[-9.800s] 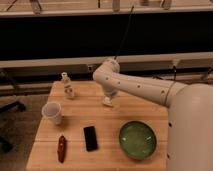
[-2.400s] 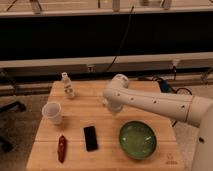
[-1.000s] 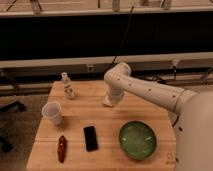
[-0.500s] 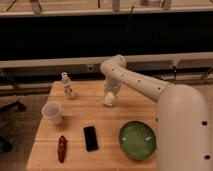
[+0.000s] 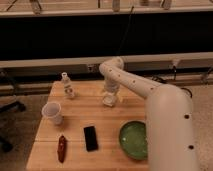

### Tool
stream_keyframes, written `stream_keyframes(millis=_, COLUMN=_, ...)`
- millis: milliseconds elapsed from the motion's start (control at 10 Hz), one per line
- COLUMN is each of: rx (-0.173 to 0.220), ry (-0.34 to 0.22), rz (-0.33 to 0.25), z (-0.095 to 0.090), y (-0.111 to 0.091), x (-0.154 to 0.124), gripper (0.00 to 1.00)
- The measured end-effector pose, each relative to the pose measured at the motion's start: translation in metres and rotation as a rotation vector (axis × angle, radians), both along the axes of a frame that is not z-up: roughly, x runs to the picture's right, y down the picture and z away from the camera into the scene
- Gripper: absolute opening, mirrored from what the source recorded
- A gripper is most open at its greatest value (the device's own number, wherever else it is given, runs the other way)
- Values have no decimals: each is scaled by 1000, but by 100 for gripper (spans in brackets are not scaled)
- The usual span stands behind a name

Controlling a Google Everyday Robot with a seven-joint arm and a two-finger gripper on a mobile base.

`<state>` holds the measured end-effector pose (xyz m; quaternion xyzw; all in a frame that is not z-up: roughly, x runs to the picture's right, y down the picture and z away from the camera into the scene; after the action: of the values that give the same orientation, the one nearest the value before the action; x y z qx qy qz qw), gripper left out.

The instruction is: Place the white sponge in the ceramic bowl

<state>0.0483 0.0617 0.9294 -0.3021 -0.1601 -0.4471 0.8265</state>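
Observation:
My gripper (image 5: 109,98) points down over the far middle of the wooden table (image 5: 80,117). A small off-white block, the white sponge (image 5: 108,102), shows right at the gripper's tip, on or just above the table top. I cannot tell whether the gripper holds it. The ceramic bowl (image 5: 133,140), glossy green and wide, sits at the front right of the table, well in front of the gripper. My arm (image 5: 165,115) covers the bowl's right edge. The bowl's visible inside is bare.
A white cup (image 5: 52,112) stands at the left. A small clear bottle (image 5: 67,86) stands at the far left. A black phone (image 5: 90,138) and a dark red object (image 5: 62,148) lie at the front. A dark shelf wall runs behind the table.
The gripper has stayed over nearly the same spot at the far middle of the table. The arm's upper links have swung and now fill the right side of the view.

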Motion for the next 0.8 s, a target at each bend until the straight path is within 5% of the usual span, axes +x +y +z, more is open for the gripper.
stream_keyframes(millis=500, rx=-23, ry=27, rz=-10, z=17, y=1, x=3, gripper=76)
stream_keyframes(millis=800, rx=-53, ry=49, rz=-43, z=21, y=6, x=4, gripper=47)
